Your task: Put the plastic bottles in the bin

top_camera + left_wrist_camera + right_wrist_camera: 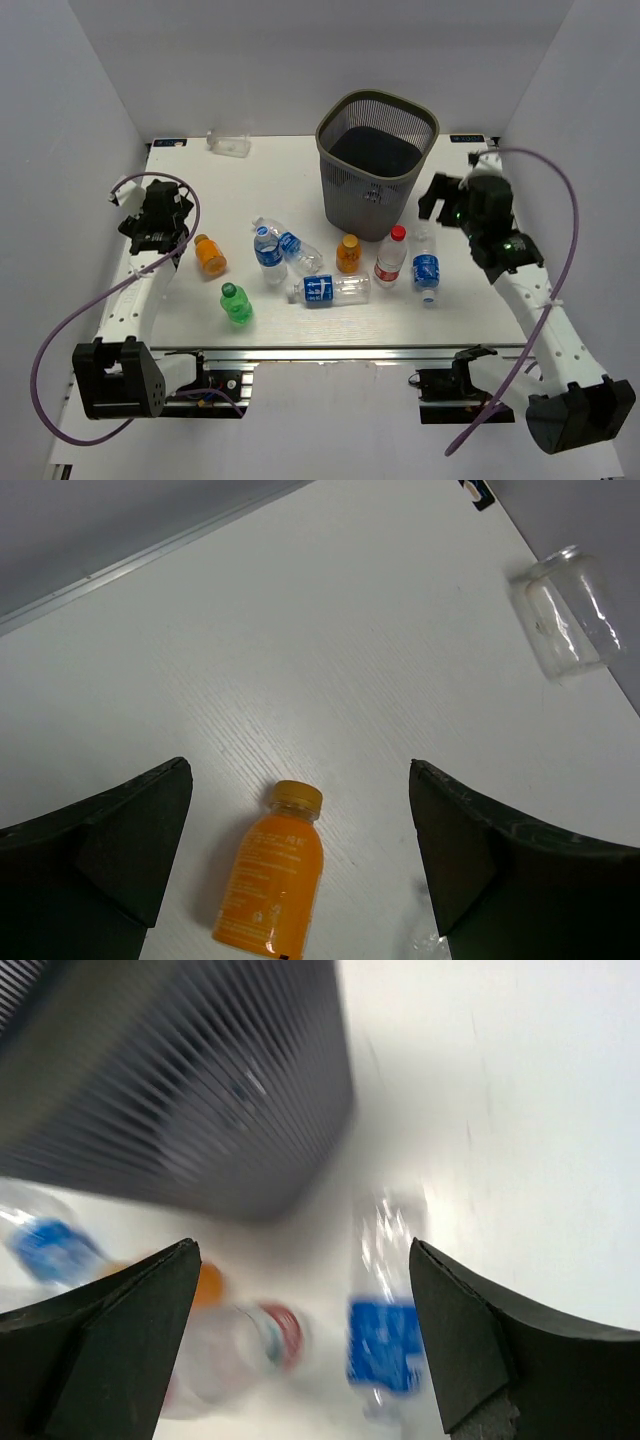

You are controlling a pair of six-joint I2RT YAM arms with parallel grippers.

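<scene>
Left pincer (300,770) spread wide, nothing in it. Small orange plastic bottle (270,880) lies on its side on the white counter (330,630) just ahead. Right pincer (305,1245) also released and empty (view is blurred). Below it are a clear blue-labelled bottle (385,1345) and a red-capped bottle (250,1350), both just beside the dark grey wire-mesh bin (170,1070). Mid-counter: second orange bottle (348,254), green bottle (236,303), blue-labelled bottle lying flat (330,290). Plain clear bottle (570,610) sits at the far edge.
</scene>
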